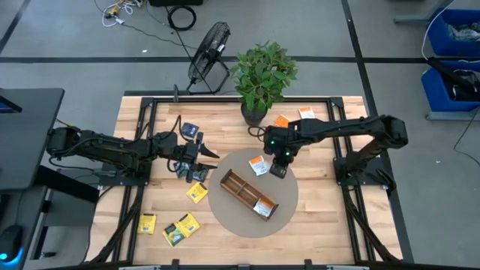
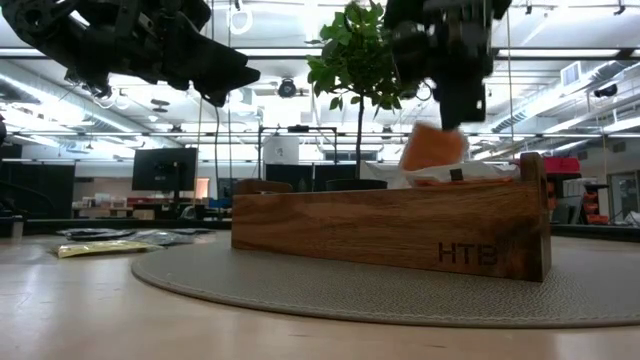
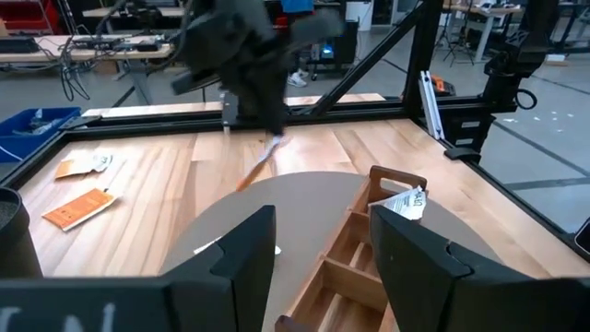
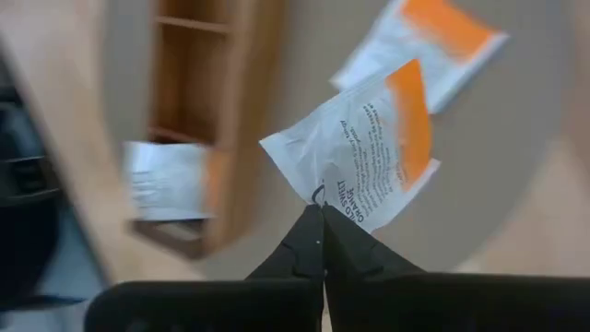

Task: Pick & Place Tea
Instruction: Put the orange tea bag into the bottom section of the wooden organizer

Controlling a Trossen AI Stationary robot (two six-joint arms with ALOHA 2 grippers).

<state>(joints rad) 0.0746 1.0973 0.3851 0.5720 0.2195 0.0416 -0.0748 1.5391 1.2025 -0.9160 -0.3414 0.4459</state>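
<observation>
My right gripper (image 1: 278, 166) is above the round grey mat (image 1: 232, 225), shut on an orange-and-white tea sachet (image 4: 373, 157). The sachet also shows in the low view (image 2: 432, 148), just beyond the long wooden divided tray (image 1: 247, 193). The tray lies on the mat and holds one sachet (image 1: 262, 208) in its end compartment. Another orange-and-white sachet (image 4: 442, 41) lies flat on the mat. My left gripper (image 1: 201, 155) is open and empty over the wood table, left of the mat; its fingers frame the tray in the left wrist view (image 3: 318, 240). My right gripper pinches the sachet's white edge (image 4: 324, 195), near the middle, between its two fingertips. The fingers come from above, pointing down. The sachet hangs tilted below the fingers, lifted clear of the mat and the tray.
Yellow sachets lie on the table at the left front (image 1: 197, 192) (image 1: 148, 223) (image 1: 181, 229). A navy sachet (image 1: 189, 130) lies near my left arm. Two orange-and-white sachets (image 1: 281, 120) (image 1: 306, 112) lie at the far side beside a potted plant (image 1: 262, 75).
</observation>
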